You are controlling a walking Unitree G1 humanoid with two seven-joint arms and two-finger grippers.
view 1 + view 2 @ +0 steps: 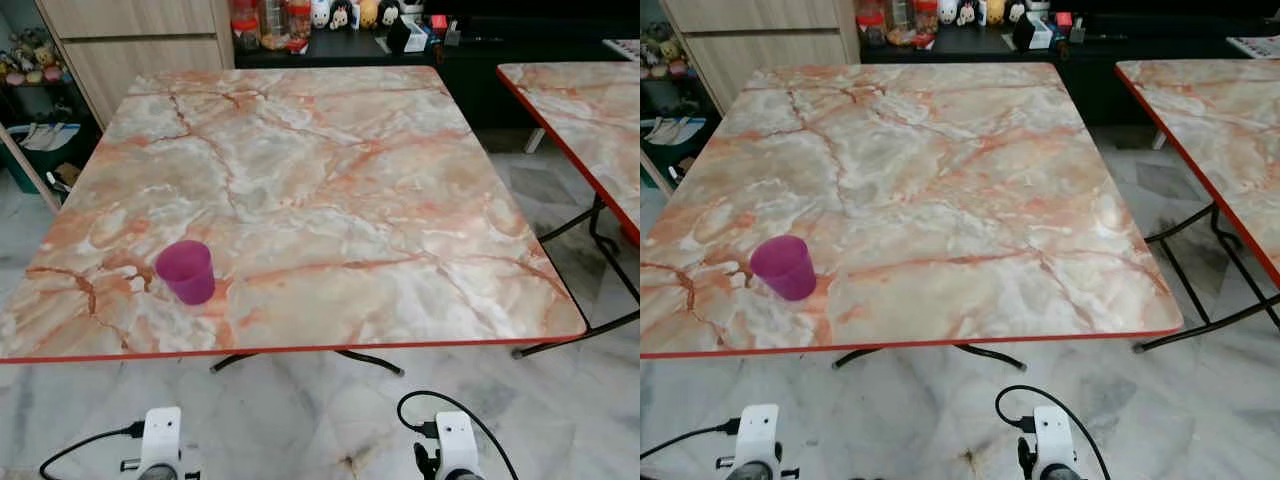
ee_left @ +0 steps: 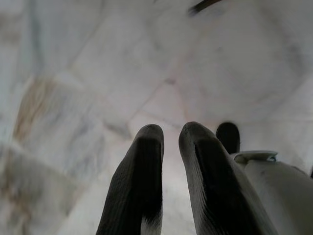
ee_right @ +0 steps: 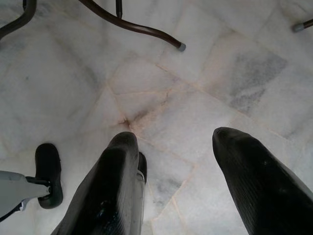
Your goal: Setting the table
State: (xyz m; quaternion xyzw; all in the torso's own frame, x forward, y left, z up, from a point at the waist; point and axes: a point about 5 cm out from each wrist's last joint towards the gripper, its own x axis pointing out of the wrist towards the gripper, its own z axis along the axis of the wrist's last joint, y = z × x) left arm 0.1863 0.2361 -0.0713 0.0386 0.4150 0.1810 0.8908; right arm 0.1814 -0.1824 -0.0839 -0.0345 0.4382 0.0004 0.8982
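A purple cup (image 1: 186,271) stands upright near the front left corner of the marble table (image 1: 330,190), well apart from both grippers. Over the floor, the left gripper (image 2: 170,142) hangs nearly closed and the right gripper (image 3: 176,147) spread, both empty.

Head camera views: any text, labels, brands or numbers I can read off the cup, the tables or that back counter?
No text can be read.
Purple cup: plain, no print seen.
Marble-pattern table: only veining, no marks.
Bottles and boxes on the dark counter: any labels are too small and blurred to read.
Second table: no text seen.
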